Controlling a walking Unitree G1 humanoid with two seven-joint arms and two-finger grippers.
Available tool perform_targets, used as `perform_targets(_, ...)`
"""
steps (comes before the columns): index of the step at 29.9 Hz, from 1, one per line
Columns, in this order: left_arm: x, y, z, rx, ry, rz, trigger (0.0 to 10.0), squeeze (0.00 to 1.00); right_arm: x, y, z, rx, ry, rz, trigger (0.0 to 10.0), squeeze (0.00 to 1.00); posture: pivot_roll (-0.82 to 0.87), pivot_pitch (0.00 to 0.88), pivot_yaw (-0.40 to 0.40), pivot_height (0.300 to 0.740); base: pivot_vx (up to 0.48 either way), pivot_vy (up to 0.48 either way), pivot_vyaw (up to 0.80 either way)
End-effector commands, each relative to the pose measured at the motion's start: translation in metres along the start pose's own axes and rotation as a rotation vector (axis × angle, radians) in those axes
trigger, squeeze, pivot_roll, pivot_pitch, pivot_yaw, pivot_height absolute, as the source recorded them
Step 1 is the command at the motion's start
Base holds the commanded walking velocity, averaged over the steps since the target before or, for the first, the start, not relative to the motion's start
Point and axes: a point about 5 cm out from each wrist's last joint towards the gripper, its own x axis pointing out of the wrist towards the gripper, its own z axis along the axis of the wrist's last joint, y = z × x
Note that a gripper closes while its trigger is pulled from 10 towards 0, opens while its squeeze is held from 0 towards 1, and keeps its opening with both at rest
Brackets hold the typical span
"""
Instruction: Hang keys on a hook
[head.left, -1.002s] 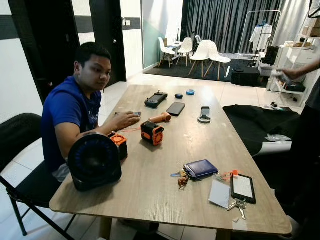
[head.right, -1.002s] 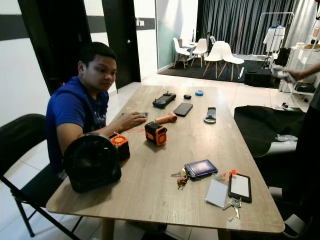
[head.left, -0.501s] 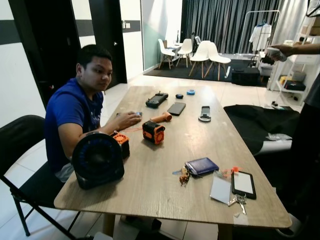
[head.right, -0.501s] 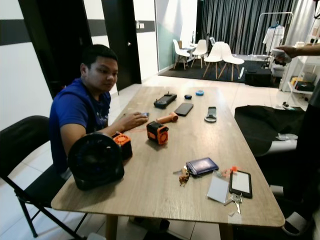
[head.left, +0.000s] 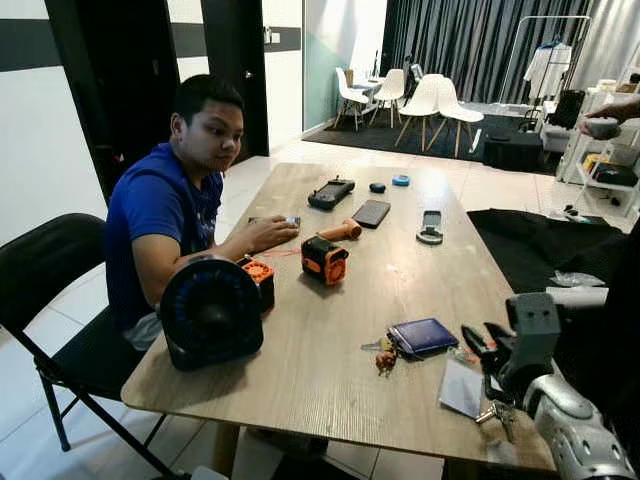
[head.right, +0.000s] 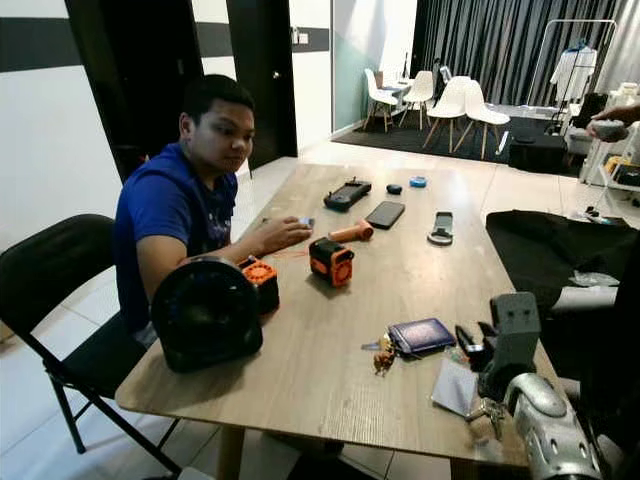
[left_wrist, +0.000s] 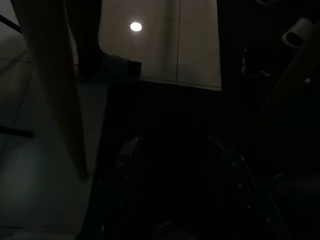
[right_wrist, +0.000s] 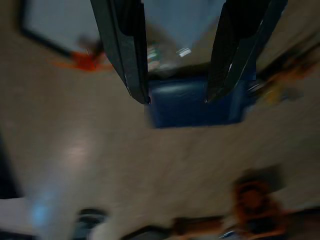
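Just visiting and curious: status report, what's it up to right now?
Right end effector open, raised over the table near the blue wallet. Left arm idle below the table. Keys lie on the table beside the wallet, ungrasped. Person seated on the left side.

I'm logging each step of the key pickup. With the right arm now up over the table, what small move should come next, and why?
Probably ease the right gripper toward the keys and lower it. Its fingers are open, hovering beside the blue wallet, holding nothing, and the keys lie just beside the wallet's near corner.
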Motion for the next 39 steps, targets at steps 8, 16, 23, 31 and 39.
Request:
perform_targets(8, -0.003, 0.0, -0.005, -0.003, 0.029, -0.025, 10.0, 0.0, -0.007, 0.008, -0.004, 0.024, 0.05, 0.076, 10.0, 0.0, 0.05, 0.023, 0.009, 0.74, 0.0, 0.0, 0.0)
perform_targets(16, -0.003, -0.001, -0.005, -0.005, 0.032, -0.032, 10.0, 0.0, -0.009, 0.008, -0.004, 0.027, 0.061, 0.08, 10.0, 0.0, 0.05, 0.024, 0.008, 0.74, 0.0, 0.0, 0.0)
perform_targets(23, -0.003, -0.003, -0.005, -0.008, 0.031, -0.038, 10.0, 0.0, -0.011, 0.009, -0.005, 0.03, 0.07, 0.082, 10.0, 0.0, 0.05, 0.023, 0.009, 0.74, 0.0, 0.0, 0.0)
perform_targets(31, -0.002, -0.004, -0.003, -0.007, 0.025, -0.053, 10.0, 0.0, -0.013, 0.004, -0.021, 0.054, 0.166, 0.009, 10.0, 0.0, 0.05, 0.026, 0.008, 0.74, 0.0, 0.0, 0.0)
perform_targets(39, -0.002, -0.005, -0.003, -0.008, 0.024, -0.066, 10.0, 0.0, -0.022, 0.019, -0.031, 0.098, 0.231, 0.111, 10.0, 0.17, 0.05, 0.03, 0.006, 0.74, 0.0, 0.0, 0.0)
